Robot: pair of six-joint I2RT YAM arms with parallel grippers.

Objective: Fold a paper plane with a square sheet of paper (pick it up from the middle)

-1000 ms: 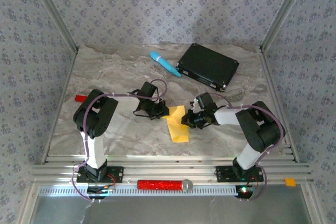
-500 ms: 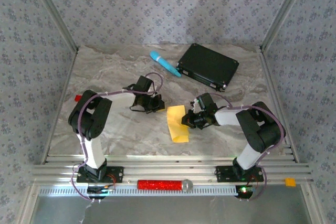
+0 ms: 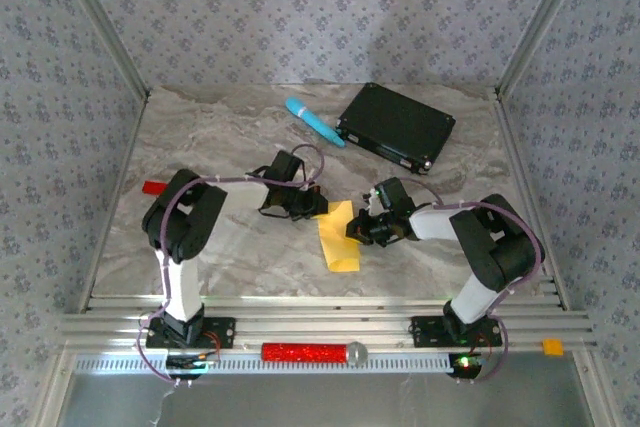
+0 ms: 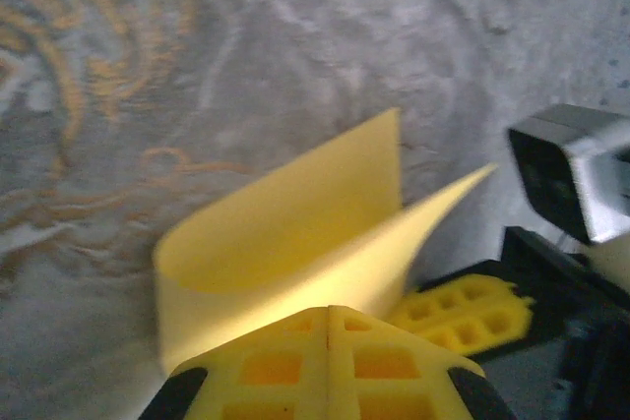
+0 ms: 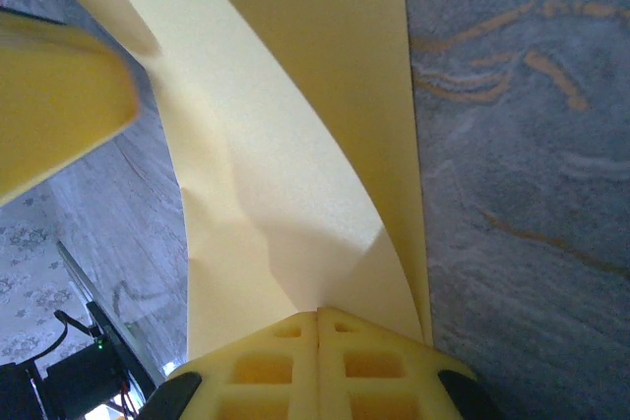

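The square sheet of paper is yellow and lies mid-table, doubled over into a loose loop rather than a paper plane. In the left wrist view the sheet has a rounded bend at the left and flaps that spread apart toward the right. My left gripper is shut, its tips against the paper's upper-left part. My right gripper is at the sheet's right edge. Its jaws are shut where the two layers of paper come together. The right gripper's yellow fingers pinch the sheet's edge.
A light-blue cylinder and a black flat box lie at the back. A small red block sits near the left edge. A red roller rests on the front rail. Patterned walls close in three sides.
The left gripper drew back to the left away from the paper, then came back to its upper-left corner. The right gripper and the sheet stayed in place.
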